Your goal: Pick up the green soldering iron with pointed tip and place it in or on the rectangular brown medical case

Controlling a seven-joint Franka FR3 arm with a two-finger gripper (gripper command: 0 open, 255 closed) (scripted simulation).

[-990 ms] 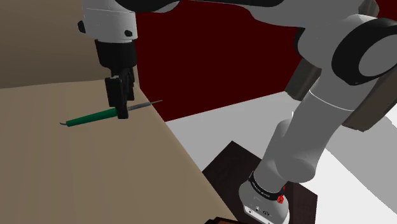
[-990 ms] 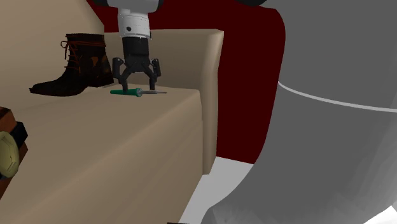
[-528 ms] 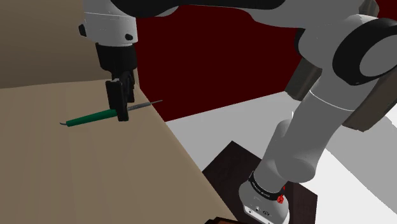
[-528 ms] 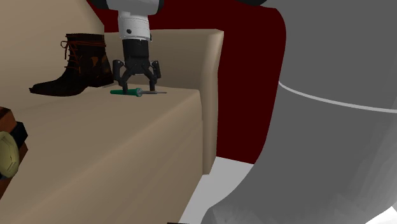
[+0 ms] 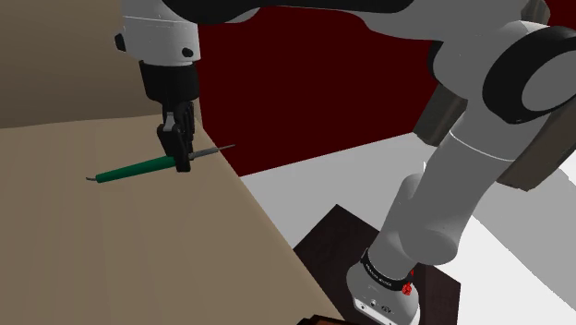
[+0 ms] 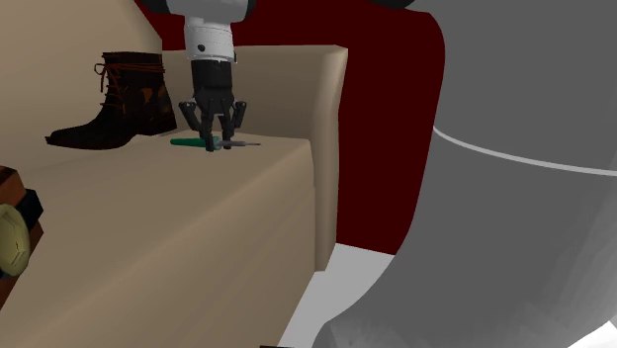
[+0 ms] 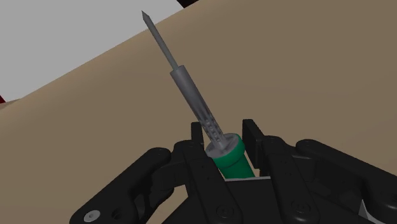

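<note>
Where the tan surface [image 5: 138, 240] runs toward its corner, one green soldering iron [image 5: 129, 169] lies flat on it. Its grey pointed tip faces the edge and a short grey stub sits at the other end.

Count: one white arm [image 5: 443, 175], one black gripper [image 5: 179, 164], two fingers.

Gripper state: it stands nearly upright over the iron, fingers pointing down, at the end of the handle where the metal shaft begins. In the wrist view the gripper [image 7: 224, 139] has both fingers [image 7: 253, 130] drawn in against the green handle [image 7: 232, 159] just behind its grey collar. The jaws stand narrow, clasping the handle from both sides, and the shaft runs out ahead of them over the tan surface.

Second exterior view: the gripper [image 6: 213, 141] is closed to a narrow stance over the iron [image 6: 186, 142], which touches the surface near its far corner. One dark brown laced boot [image 6: 114, 99] stands upright, well to that view's left of the iron and apart from it. One cropped brown object with a pale round part [image 6: 10, 242] sits at that view's left edge; I cannot tell what it is.

Surroundings: one dark red wall [image 5: 305, 83], a pale floor [image 5: 369, 175], and one dark stand [image 5: 332, 231] under the arm's base.
</note>
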